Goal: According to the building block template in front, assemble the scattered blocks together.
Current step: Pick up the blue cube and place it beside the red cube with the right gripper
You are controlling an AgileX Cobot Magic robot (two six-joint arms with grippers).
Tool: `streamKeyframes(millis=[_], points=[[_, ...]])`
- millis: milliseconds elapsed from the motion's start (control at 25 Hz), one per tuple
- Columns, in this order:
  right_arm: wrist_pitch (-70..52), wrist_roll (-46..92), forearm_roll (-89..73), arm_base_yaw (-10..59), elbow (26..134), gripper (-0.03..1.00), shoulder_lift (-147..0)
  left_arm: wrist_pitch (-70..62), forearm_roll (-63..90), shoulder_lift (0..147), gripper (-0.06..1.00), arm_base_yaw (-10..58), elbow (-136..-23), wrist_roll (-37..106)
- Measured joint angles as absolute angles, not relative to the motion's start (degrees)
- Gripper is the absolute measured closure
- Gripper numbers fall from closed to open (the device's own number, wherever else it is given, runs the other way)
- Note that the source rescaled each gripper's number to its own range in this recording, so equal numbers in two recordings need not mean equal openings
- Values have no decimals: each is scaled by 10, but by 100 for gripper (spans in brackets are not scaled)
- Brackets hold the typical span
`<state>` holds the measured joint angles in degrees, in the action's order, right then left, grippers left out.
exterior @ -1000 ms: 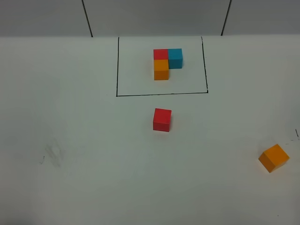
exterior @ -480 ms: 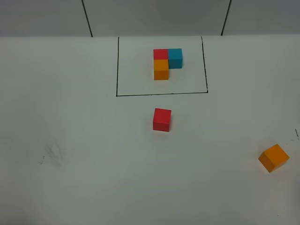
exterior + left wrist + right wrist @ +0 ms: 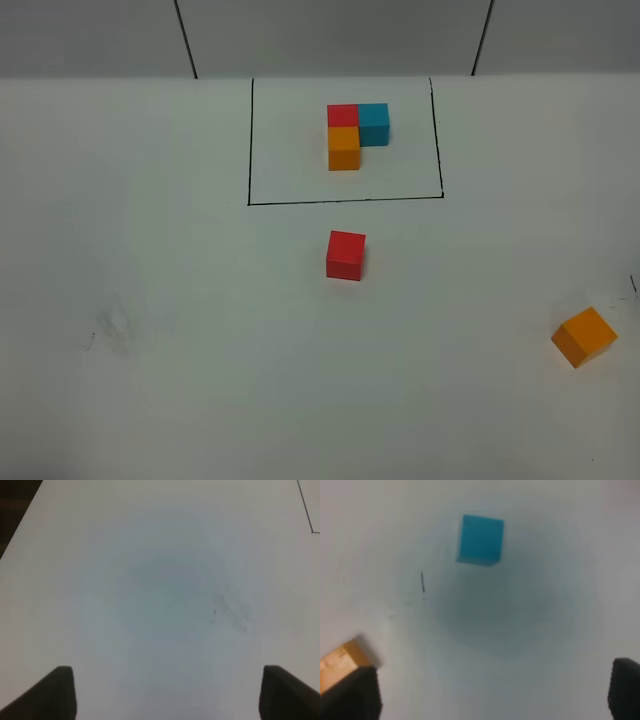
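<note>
Gaping wide, left jaws empty over table (image 3: 150, 580); right jaws wide, empty, near blue cube (image 3: 481, 537), orange cube (image 3: 337, 667).

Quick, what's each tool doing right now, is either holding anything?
Left tool: open, holding nothing.
Right tool: open, holding nothing; the sky-blue cube lies apart from it, untouched.

The black-framed L-shaped template (image 3: 356, 133) of joined red, sky-blue and orange cubes is faced by the loose red cube (image 3: 345, 255), while the skewed orange cube (image 3: 584, 337) is set well apart, with the sky-blue cube (image 3: 480, 539) near it.
</note>
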<state>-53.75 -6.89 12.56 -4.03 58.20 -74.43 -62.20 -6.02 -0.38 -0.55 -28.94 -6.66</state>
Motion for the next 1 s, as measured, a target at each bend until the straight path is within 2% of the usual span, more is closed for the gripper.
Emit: streamKeyframes(millis=[400,1000], points=[[-428,-26,65,-128,597,10,-896,-622,-60,-4,27,-5,-289,-67],[-308,32,16,-135,598,12,-1035,-622,-60,-4,27,-5,-289,-67]])
